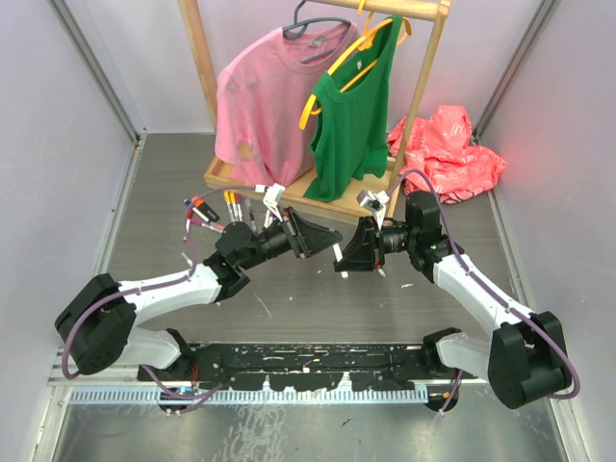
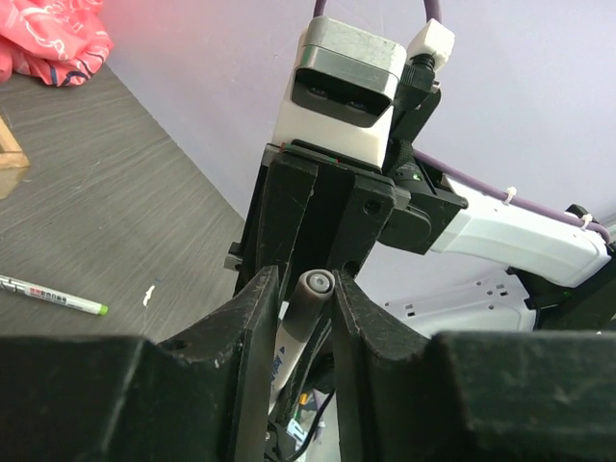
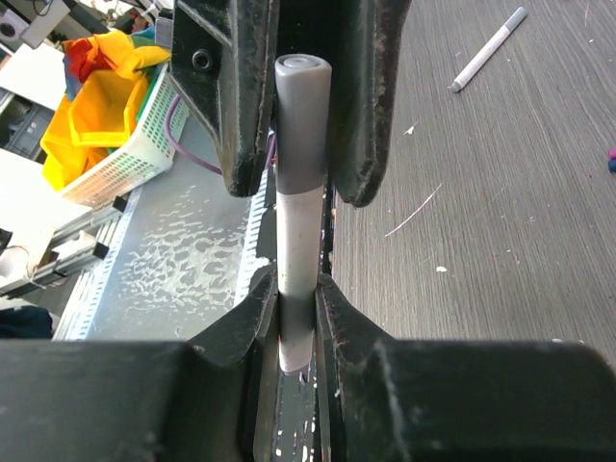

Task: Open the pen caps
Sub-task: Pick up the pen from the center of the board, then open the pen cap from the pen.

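Black fingers of the left gripper (image 2: 306,289) are closing around the grey plastic pen cap (image 3: 303,106), which hangs in mid-air between the two arms. Opposite, the right gripper (image 3: 295,287) is clenched on the white plastic marker barrel (image 3: 298,236). The cap looks still seated (so the pull-off step is still to come, I judge), and next the left gripper closes on the cap and the right one opens to regrip the barrel. Below, the grey wood-grain table (image 1: 318,298) bears more capped markers (image 1: 204,206) at far left. Lilac walls (image 1: 58,144) and a wooden clothes rack (image 1: 200,67) stand behind.

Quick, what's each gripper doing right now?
Left gripper: closing on the grey cap.
Right gripper: closed on the white marker barrel.
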Tool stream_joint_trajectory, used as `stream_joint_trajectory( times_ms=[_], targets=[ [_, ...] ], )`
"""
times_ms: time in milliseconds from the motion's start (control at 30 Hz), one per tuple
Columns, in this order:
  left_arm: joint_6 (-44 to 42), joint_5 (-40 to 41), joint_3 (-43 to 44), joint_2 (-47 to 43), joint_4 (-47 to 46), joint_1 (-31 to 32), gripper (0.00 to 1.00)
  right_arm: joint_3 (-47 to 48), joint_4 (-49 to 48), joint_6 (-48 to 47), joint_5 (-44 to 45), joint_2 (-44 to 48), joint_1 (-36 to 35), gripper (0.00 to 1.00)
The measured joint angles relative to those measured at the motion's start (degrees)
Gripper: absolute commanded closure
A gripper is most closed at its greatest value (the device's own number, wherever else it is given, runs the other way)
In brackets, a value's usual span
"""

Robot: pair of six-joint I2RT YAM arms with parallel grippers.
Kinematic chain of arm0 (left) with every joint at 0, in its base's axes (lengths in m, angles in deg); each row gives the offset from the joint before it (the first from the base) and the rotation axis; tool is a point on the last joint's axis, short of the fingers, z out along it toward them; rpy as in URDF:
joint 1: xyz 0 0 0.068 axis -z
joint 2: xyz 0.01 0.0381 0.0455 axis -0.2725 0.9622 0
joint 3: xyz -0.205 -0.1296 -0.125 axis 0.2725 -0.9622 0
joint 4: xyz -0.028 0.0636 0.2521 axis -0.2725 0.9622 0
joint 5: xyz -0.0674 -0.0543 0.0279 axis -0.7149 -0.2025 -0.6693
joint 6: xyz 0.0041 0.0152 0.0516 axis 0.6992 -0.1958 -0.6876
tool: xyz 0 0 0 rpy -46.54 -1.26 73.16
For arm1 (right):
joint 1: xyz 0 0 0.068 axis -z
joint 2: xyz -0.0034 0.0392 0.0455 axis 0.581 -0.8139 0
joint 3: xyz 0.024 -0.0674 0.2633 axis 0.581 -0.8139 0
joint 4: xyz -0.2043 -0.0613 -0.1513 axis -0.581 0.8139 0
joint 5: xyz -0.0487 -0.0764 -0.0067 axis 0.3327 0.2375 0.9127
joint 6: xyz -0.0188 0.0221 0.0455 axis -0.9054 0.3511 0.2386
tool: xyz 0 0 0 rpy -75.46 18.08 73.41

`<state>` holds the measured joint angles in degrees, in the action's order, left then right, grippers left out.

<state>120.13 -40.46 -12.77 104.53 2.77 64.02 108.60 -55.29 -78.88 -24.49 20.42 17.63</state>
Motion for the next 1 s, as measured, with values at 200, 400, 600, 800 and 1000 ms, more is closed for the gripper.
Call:
stream_joint_trajectory(
  times_ms=[200, 400, 600, 800, 1000],
  targets=[
    [-1.7, -0.2, 0.0, 0.3, 0.0, 0.0, 1.0, 0.3, 0.8, 0.7, -0.2, -0.1, 0.0, 0.91],
    [-3.3, 0.4, 0.0, 0.3, 0.4, 0.0, 1.0, 0.6, 1.7, 0.9, 0.1, -0.3, 0.0, 0.59],
    [-4.5, 1.6, 0.0, 0.3, 0.6, 0.0, 1.0, 0.7, 0.8, 1.4, 1.5, -0.3, 0.0, 0.52],
    [-4.9, 1.9, 0.0, 1.1, 0.5, 0.0, 1.0, 0.7, -1.0, 3.1, 3.1, -0.3, 0.0, 0.44],
    [-5.1, 1.8, -0.2, 2.0, 0.5, 0.0, 1.0, 0.7, -2.0, 4.8, 4.8, -0.3, 0.1, 0.46]
  ],
)
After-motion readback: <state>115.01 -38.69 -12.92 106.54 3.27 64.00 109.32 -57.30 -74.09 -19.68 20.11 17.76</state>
